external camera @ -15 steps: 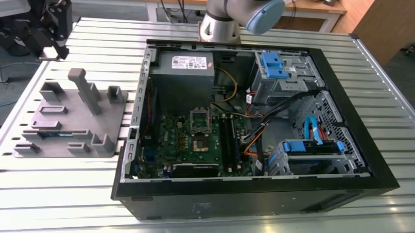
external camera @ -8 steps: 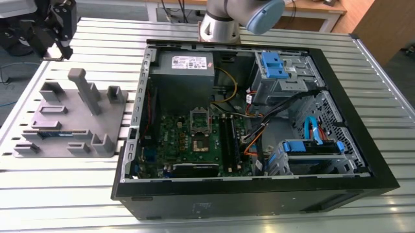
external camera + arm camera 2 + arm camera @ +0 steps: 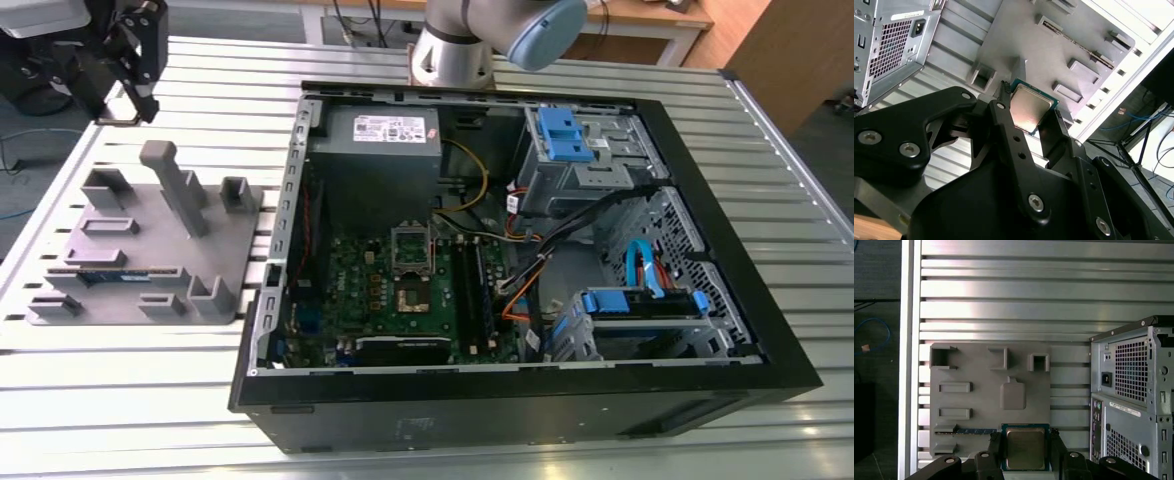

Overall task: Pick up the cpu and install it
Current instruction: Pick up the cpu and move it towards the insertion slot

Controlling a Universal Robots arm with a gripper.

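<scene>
- Tool is closed on the cpu. One finger is on each of two opposite edges, seen in both wrist views.
- The cpu is a flat square chip, silver-grey metal top facing the wrist cameras, with a thin green rim showing around it.
- The cpu hangs in the tool above the grey fixture plate, clear of it and touching nothing else.
- In the exterior view the tool is at the far corner on that view's left, over the slatted bench just beyond the plate and well apart from the case.
- The open computer case lies on the bench on the exterior view's right of the plate. The motherboard socket is inside it with no chip seated that I can make out.
- A memory stick with a blue label sits in a slot on the plate.
- Handling, judged:
  - The cpu is light, thin and rigid, and won't flex.
  - The smooth metal lid is likely slippery, so the edge grip is the right hold. There is little edge to bite on, so a tilt or slip is possible.
  - The underside contacts are fragile. Keep it flat, avoid knocks and don't squeeze hard.
  - Two edges are pinched and the other two are free.
</scene>
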